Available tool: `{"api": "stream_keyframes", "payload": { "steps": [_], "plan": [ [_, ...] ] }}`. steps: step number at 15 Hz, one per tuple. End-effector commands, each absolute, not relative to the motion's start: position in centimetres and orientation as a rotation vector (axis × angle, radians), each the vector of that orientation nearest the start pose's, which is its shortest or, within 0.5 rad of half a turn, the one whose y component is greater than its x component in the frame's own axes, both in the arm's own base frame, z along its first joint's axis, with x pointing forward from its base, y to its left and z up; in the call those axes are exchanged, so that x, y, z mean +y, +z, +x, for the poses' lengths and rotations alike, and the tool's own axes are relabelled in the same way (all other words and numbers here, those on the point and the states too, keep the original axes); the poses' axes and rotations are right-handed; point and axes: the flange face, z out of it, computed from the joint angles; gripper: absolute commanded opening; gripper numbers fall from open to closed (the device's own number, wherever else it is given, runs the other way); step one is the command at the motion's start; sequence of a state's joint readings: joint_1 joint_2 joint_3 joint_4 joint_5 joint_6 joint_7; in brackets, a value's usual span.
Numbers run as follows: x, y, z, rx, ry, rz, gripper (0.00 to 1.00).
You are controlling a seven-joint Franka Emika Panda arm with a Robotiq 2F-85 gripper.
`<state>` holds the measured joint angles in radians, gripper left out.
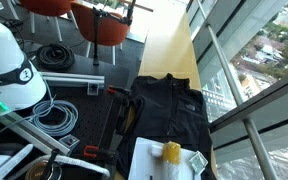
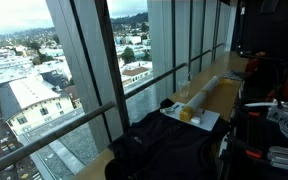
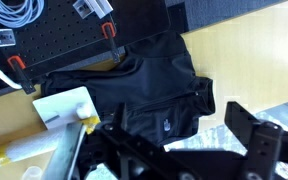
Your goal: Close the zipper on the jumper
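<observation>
One black jumper (image 1: 170,110) lies spread on the wooden surface (image 1: 169,45) by the window. Just beside it is one white tray (image 1: 147,160) carrying one yellow item (image 1: 172,152). Its zipper is faintly visible. The single claw (image 3: 184,150) hangs above, fingers spread, empty.

Bright window daylight, dim interior, soft low-resolution blur
</observation>
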<state>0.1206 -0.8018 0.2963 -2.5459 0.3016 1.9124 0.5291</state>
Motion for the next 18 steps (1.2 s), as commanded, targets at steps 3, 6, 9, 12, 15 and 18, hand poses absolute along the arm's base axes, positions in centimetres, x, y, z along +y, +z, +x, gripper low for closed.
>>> {"api": "stream_keyframes", "payload": {
  "steps": [3, 6, 9, 12, 15, 18],
  "plan": [
    [16.7, 52.4, 29.4, 0.394, -0.157, -2.976, 1.0],
    [16.3, 50.8, 29.2, 0.411, -0.154, -2.977, 1.0],
    [14.9, 48.4, 30.6, 0.396, -0.225, -2.951, 1.0],
    [13.6, 45.5, 32.4, 0.377, -0.341, -2.91, 1.0],
    [12.3, 42.9, 35.3, 0.34, -0.422, -2.885, 1.0],
    [10.0, 39.3, 38.6, 0.309, -0.414, -2.885, 1.0]
  ]
}}
